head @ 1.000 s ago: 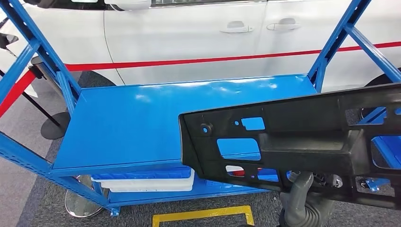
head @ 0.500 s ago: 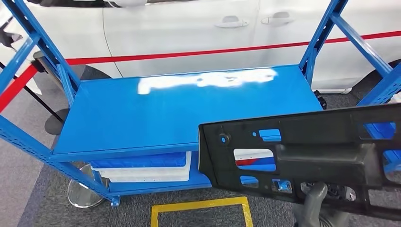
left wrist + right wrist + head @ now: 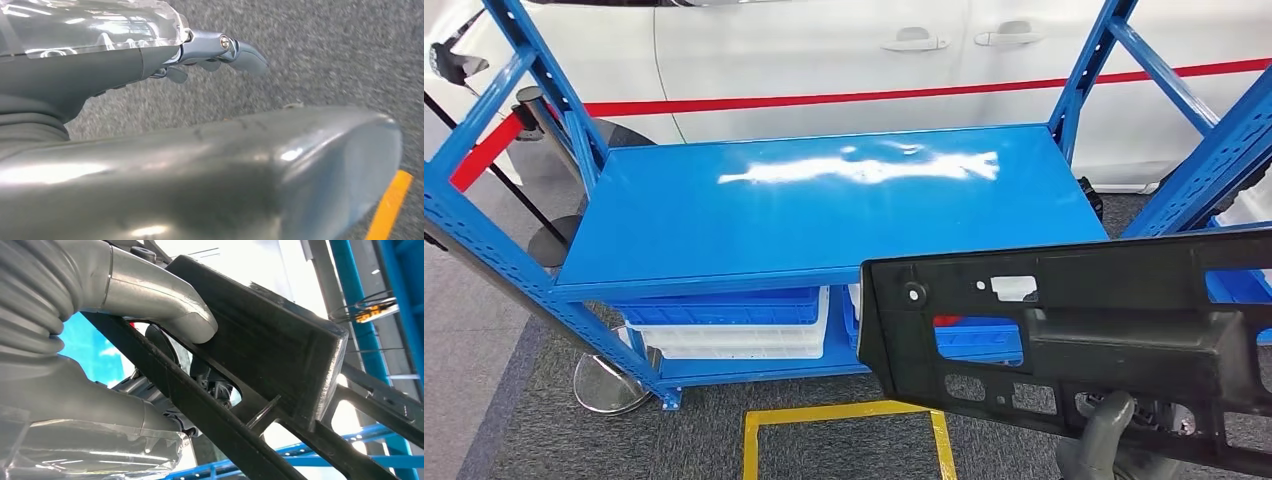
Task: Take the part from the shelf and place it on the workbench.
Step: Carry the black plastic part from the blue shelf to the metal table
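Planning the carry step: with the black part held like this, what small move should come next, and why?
Probably turn away from the shelf, keeping the right hand firm. The black part is already off the shelf, held from below in front of it, and no workbench is in view yet.

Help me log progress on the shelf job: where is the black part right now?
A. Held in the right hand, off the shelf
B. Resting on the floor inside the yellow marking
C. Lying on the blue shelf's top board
A: the right hand grips the black part, which hangs in front of the blue shelf and clear of its board.
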Controlling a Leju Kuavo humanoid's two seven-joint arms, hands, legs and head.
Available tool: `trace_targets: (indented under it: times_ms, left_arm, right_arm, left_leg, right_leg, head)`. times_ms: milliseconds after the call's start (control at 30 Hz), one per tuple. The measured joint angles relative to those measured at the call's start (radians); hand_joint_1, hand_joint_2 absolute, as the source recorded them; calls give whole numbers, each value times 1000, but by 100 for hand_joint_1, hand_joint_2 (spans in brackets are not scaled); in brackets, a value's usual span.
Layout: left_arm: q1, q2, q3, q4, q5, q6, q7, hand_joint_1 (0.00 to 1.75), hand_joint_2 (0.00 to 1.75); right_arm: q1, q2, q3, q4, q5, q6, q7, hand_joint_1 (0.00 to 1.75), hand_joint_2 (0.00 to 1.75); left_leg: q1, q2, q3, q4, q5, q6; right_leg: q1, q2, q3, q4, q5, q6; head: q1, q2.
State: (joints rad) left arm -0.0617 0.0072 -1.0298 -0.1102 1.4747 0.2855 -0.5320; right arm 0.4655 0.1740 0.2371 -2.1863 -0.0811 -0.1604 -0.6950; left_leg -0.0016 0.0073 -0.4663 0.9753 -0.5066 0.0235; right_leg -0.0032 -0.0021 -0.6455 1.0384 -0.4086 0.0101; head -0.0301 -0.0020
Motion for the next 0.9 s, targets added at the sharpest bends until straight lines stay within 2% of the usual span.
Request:
trace_targets:
  times_ms: [33, 100, 133, 167, 200, 233, 267, 300, 333, 367, 400, 433, 467, 500, 533, 567, 633, 667, 700, 733, 767, 800, 833, 867, 900]
  left_arm:
    - [0, 0, -2, 0, 0, -2, 0, 0, 0]
    - [0, -1, -5, 0, 0, -6, 0, 0, 0]
    - [1, -2, -6, 0, 0, -9, 0, 0, 0]
    - [1, -2, -6, 0, 0, -12, 0, 0, 0]
    - [1, -3, -7, 0, 0, -14, -1, 0, 0]
    - [1, -4, -8, 0, 0, -16, -3, 0, 0]
    - [1, -5, -10, 0, 1, -18, -5, 0, 0]
    - [1, -5, -12, 1, 4, -21, -7, 0, 0]
    - [2, -5, -13, 1, 8, -23, -9, 0, 0]
    - [2, -5, -15, 1, 12, -25, -9, 0, 0]
    - [2, -5, -17, 2, 15, -26, -10, 0, 0]
    - [1, -5, -19, 2, 16, -27, -9, 0, 0]
    - [0, -5, -23, 2, 17, -27, -8, 0, 0]
    - [0, -6, -26, 2, 18, -27, -6, 0, 0]
    - [0, -6, -28, 2, 19, -27, -5, 0, 0]
    - [2, -6, -30, 2, 20, -27, -3, 0, 0]
    - [4, -6, -32, 2, 23, -27, -1, 0, 0]
    - [5, -6, -33, 2, 25, -27, 1, 0, 0]
    - [5, -6, -35, 2, 27, -27, 2, 0, 0]
    - [4, -6, -38, 2, 29, -27, 2, 0, 0]
    - [4, -6, -42, 2, 32, -27, 3, 0, 0]
    - [4, -3, -45, 3, 34, -27, 3, 0, 0]
    - [4, -2, -49, 5, 36, -27, 4, 0, 0]
    - [5, -1, -52, 7, 38, -27, 4, 0, 0]
    - [4, -1, -54, 9, 40, -27, 4, 0, 0]
  right_arm:
    - [3, 1, -3, -2, 0, 1, 0, 175, 175]
    - [9, 2, -11, -4, -2, 5, 0, 175, 175]
    - [11, 2, -16, -4, -3, 8, 0, 175, 175]
    - [13, 3, -20, -4, -4, 12, 0, 175, 175]
    - [16, 5, -24, -4, -5, 17, 0, 175, 175]
    - [19, 8, -28, -4, -5, 22, 0, 175, 175]
    - [21, 11, -31, -5, -5, 27, 0, 175, 175]
    - [23, 16, -35, -5, -6, 34, 0, 175, 175]
    - [26, 21, -40, -6, -7, 43, 0, 175, 175]
    - [28, 28, -46, -8, -9, 54, 0, 175, 175]
    - [32, 35, -53, -10, -10, 66, 0, 175, 175]
    - [37, 43, -60, -12, -10, 76, 0, 175, 175]
    - [42, 51, -67, -15, -10, 85, 0, 175, 175]
    - [45, 59, -73, -17, -11, 91, 0, 175, 175]
    - [48, 67, -77, -19, -11, 97, 0, 175, 175]
    - [49, 73, -81, -21, -12, 101, 0, 175, 175]
    - [53, 85, -90, -22, -12, 111, 0, 175, 175]
    - [56, 91, -96, -22, -12, 117, 0, 175, 175]
    - [59, 99, -104, -23, -12, 124, 0, 175, 175]
    - [61, 106, -112, -23, -11, 130, 0, 175, 175]
    - [63, 115, -120, -24, -10, 135, 0, 175, 175]
    - [64, 123, -129, -26, -7, 137, 0, 175, 175]
    - [65, 131, -137, -28, -4, 133, -1, 175, 175]
    - [65, 138, -144, -32, -1, 123, -1, 175, 175]
    - [65, 144, -151, -35, 2, 109, -1, 175, 175]
  left_leg:
    - [3, 4, -10, -4, 14, 5]
    - [4, 13, -38, -4, 36, 12]
    - [5, 18, -51, -3, 46, 11]
    - [5, 25, -65, 0, 56, 8]
    - [7, 33, -79, 4, 63, 5]
    - [10, 42, -92, 10, 69, 0]
    - [13, 51, -104, 18, 72, -5]
    - [14, 58, -114, 27, 74, -12]
    - [14, 66, -121, 35, 74, -19]
    - [13, 73, -125, 42, 76, -26]
    - [13, 81, -126, 45, 78, -34]
    - [14, 90, -126, 46, 82, -41]
    - [17, 88, -127, 49, 81, -49]
    - [20, 74, -132, 61, 68, -56]
    - [22, 55, -144, 91, 41, -61]
    - [23, 30, -163, 142, 1, -64]
    - [22, 6, -208, 274, -76, -62]
    - [21, 3, -219, 318, -92, -58]
    - [20, 2, -215, 328, -88, -52]
    - [16, -2, -191, 296, -65, -43]
    - [11, -15, -152, 231, -32, -31]
    - [7, -38, -110, 158, -8, -15]
    - [4, -62, -75, 94, 11, -4]
    - [1, -81, -53, 52, 18, 2]
    - [-1, -89, -44, 33, 17, 4]
  right_leg:
    - [-2, 1, -11, 30, -38, 5]
    - [-8, 2, -42, 143, -143, 16]
    - [-12, 2, -54, 204, -175, 21]
    - [-16, 2, -55, 245, -181, 27]
    - [-20, 1, -41, 255, -165, 33]
    - [-25, -4, -10, 229, -137, 39]
    - [-30, -16, 39, 170, -111, 44]
    - [-31, -36, 90, 98, -105, 49]
    - [-29, -52, 128, 40, -106, 45]
    - [-26, -62, 150, 0, -115, 36]
    - [-22, -62, 154, -15, -124, 24]
    - [-19, -52, 146, -14, -121, 8]
    - [-19, -44, 141, -16, -117, -4]
    - [-18, -35, 135, -17, -111, -14]
    - [-18, -27, 129, -18, -104, -23]
    - [-18, -18, 121, -18, -96, -30]
    - [-11, 5, 105, -17, -84, -38]
    - [-7, 18, 98, -16, -78, -40]
    - [-2, 31, 93, -15, -73, -41]
    - [2, 45, 89, -15, -69, -42]
    - [6, 59, 87, -15, -65, -42]
    - [8, 71, 85, -15, -62, -41]
    - [8, 82, 83, -15, -58, -39]
    - [5, 91, 80, -15, -55, -34]
    - [0, 102, 76, -16, -50, -28]
  head:
    - [1, 0]
    - [3, 0]
    - [4, 0]
    - [4, 0]
    - [4, 0]
    - [4, 0]
    - [4, 0]
    - [5, 0]
    - [4, 0]
    - [5, 0]
    - [5, 0]
    - [5, 0]
    - [5, 0]
    - [5, 0]
    - [4, 0]
    - [4, 0]
    - [3, 0]
    - [3, 0]
    - [3, 0]
    - [3, 0]
    - [3, 0]
    - [5, 0]
    - [6, 0]
    - [6, 0]
    - [7, 0]
